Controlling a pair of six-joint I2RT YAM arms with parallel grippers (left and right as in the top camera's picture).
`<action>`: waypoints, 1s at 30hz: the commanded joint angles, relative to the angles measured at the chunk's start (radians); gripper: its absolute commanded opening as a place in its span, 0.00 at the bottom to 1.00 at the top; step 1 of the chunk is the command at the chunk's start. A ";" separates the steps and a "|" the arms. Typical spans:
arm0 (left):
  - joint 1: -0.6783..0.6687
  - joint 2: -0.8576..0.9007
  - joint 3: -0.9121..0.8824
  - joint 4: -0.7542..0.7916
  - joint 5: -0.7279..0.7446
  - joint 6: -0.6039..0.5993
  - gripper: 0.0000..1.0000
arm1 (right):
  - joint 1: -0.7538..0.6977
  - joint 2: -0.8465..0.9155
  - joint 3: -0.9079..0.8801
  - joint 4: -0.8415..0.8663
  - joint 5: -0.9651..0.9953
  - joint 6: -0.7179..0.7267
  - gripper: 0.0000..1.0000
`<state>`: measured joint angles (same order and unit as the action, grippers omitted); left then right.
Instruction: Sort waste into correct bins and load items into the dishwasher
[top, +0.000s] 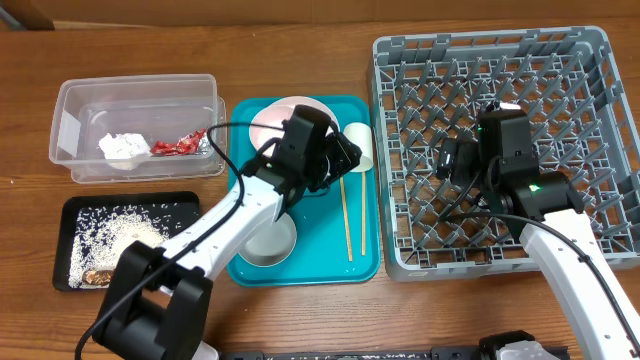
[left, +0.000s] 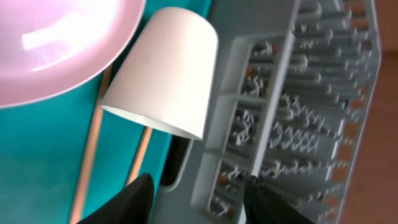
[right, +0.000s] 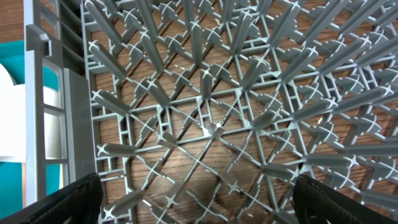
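The left gripper (left: 198, 198) stands partly open and empty, just short of the small white cup (left: 161, 68). The cup lies on its side on the teal plastic tray (left: 37, 155), beside the round pale pink plate (left: 50, 43). The right gripper (right: 196, 196) is spread wide, holding nothing, above the large grey plastic dish rack (right: 73, 106). The crumpled white paper napkin (top: 122, 146) lies in the clear rectangular plastic tub (top: 70, 97).
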<state>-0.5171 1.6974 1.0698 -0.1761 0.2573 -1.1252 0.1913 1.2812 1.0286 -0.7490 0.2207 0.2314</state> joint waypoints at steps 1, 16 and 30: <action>0.000 0.061 -0.026 0.053 0.001 -0.198 0.48 | 0.003 -0.011 0.017 0.006 0.022 -0.003 1.00; 0.002 0.270 -0.026 0.382 0.057 -0.329 0.38 | 0.003 -0.011 0.017 0.006 -0.013 0.000 1.00; 0.002 0.270 -0.026 0.418 0.113 -0.311 0.14 | 0.003 -0.011 0.017 0.006 -0.014 0.000 1.00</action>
<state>-0.5167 1.9556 1.0473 0.2382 0.3431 -1.4414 0.1913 1.2812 1.0286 -0.7490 0.2092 0.2317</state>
